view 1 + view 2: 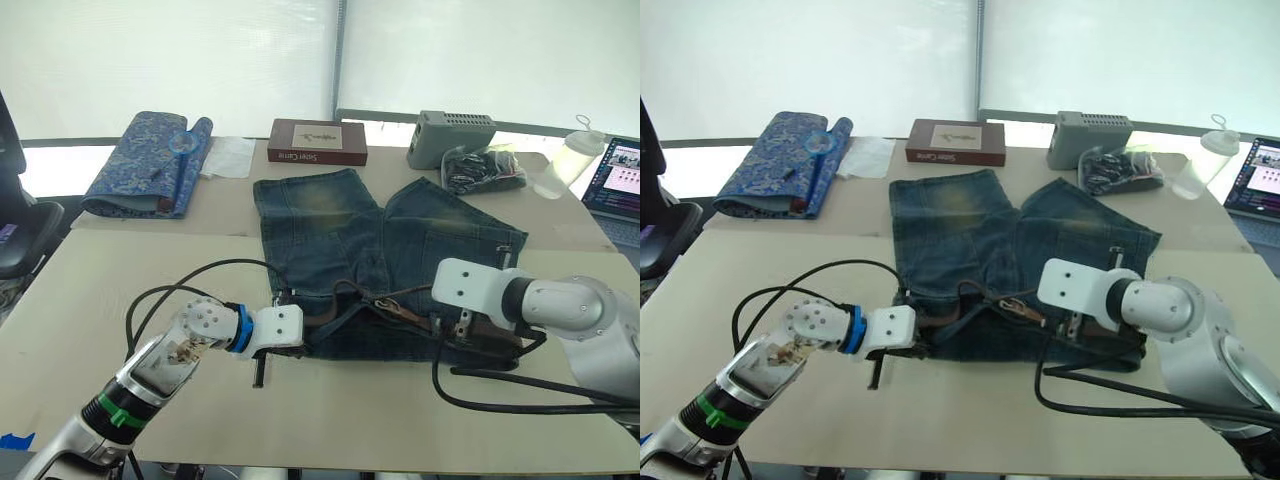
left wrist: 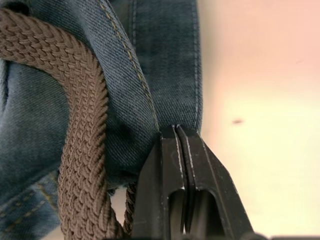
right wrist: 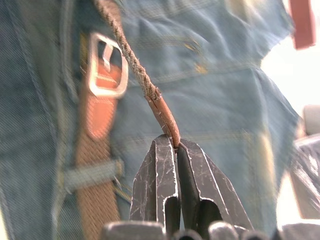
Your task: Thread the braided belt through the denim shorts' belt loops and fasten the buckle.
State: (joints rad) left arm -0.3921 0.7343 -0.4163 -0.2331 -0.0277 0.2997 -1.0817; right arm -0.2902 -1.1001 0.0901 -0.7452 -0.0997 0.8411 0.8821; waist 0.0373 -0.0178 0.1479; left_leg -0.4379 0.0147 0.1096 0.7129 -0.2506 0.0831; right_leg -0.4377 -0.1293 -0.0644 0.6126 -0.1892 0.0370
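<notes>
The braided belt [image 1: 345,300] lies along the near waistband of the denim shorts [image 1: 380,265], which are spread on the table [image 1: 120,290] with the legs pointing far. Much of the belt's run is hard to follow in the head views, where it dips under denim and behind both arms. The right wrist view shows what they do not: the buckle [image 3: 106,67], silver, lying flat on the denim with a tan leather tab below it, and a belt loop [image 3: 92,174] crossing the strap. There too, the right gripper [image 3: 176,145] has its jaws closed on the belt's thin leather-tipped end, which rises slanting away from them; whether that end has passed through the buckle cannot be told. The left wrist view shows the left gripper [image 2: 176,131] with jaws pressed together at the edge of the shorts' waistband, seemingly pinching the denim fold, the thick braid curving just beside it.

Further out, along the far side of the table, stand a blue patterned fabric roll [image 1: 150,160] at left, a dark red box [image 1: 317,142], a grey device [image 1: 450,135] with a bag of cables [image 1: 485,168], a plastic cup [image 1: 565,162] and, cut off at the right edge, a laptop [image 1: 620,180].
</notes>
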